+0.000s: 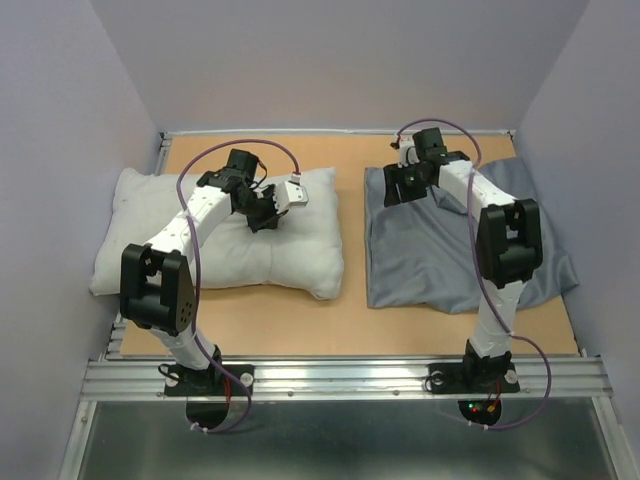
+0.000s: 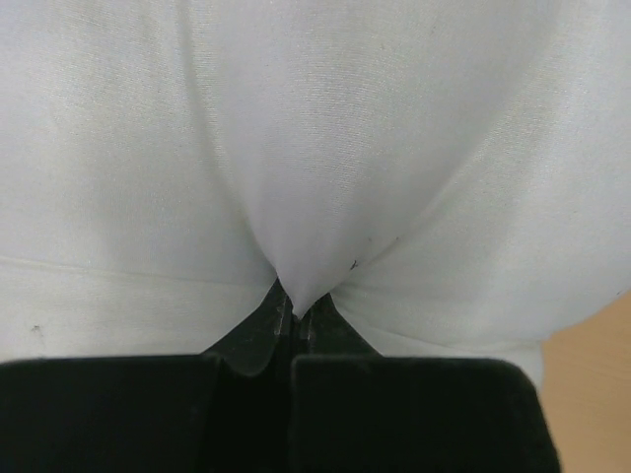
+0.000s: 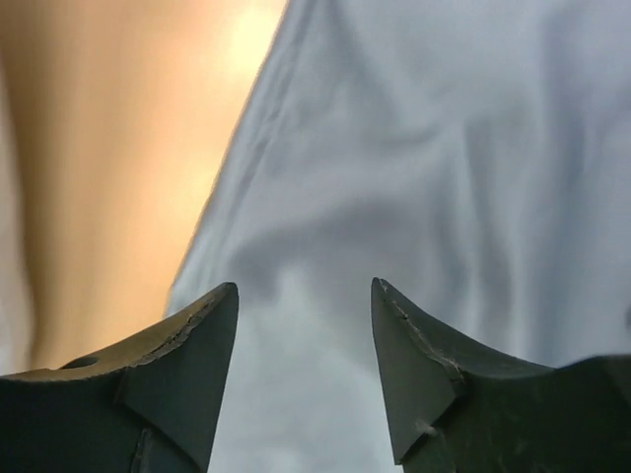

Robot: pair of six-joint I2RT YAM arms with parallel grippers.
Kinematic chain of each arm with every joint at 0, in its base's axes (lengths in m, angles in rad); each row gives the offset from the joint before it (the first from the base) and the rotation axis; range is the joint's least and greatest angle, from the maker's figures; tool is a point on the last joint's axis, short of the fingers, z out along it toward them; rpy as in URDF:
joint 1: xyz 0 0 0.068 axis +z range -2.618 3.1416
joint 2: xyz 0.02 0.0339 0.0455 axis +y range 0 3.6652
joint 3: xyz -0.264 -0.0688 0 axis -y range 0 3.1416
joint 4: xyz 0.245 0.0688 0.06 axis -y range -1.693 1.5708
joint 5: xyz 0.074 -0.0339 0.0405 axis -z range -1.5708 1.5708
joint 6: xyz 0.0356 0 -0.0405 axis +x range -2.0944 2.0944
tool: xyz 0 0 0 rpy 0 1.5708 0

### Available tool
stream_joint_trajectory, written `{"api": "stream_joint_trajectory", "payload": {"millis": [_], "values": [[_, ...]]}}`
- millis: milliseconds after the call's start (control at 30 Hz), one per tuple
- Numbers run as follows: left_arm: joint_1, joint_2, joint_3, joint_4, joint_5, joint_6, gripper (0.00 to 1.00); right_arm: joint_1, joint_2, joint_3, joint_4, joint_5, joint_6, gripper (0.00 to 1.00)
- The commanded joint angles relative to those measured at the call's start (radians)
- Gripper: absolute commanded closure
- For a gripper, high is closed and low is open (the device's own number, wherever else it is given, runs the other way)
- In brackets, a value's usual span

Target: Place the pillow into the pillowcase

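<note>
The off-white plump pillow (image 1: 300, 245) lies on the left half of the table. My left gripper (image 1: 262, 215) sits on its upper middle, shut on a pinched fold of the pillow (image 2: 315, 148), which is drawn into a point between the black fingertips of that gripper (image 2: 294, 313). The blue-grey pillowcase (image 1: 420, 260) lies flat and slightly wrinkled on the right half. My right gripper (image 1: 400, 185) hovers over its far left corner. In the right wrist view this gripper (image 3: 304, 288) is open, with only pillowcase (image 3: 414, 148) cloth showing between its fingers.
A strip of bare wooden table (image 1: 350, 320) separates the pillow from the pillowcase, and the table (image 3: 118, 148) also shows beside the pillowcase's left edge. Pale walls close in the left, right and back sides. A metal rail (image 1: 340, 378) runs along the near edge.
</note>
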Motion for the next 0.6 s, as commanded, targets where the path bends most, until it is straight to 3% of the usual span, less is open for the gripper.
{"api": "stream_joint_trajectory", "payload": {"millis": [0,167,567], "values": [[-0.002,-0.009,-0.007,-0.054,0.031,-0.030,1.00,0.061,-0.217,-0.148,0.011,0.067,0.065,0.43],[-0.002,-0.009,-0.023,-0.046,0.036,-0.039,1.00,0.149,-0.213,-0.221,0.019,0.154,0.168,0.55],[-0.002,-0.015,-0.047,-0.041,0.013,-0.041,1.00,0.184,-0.062,-0.129,0.030,0.233,0.232,0.57]]}}
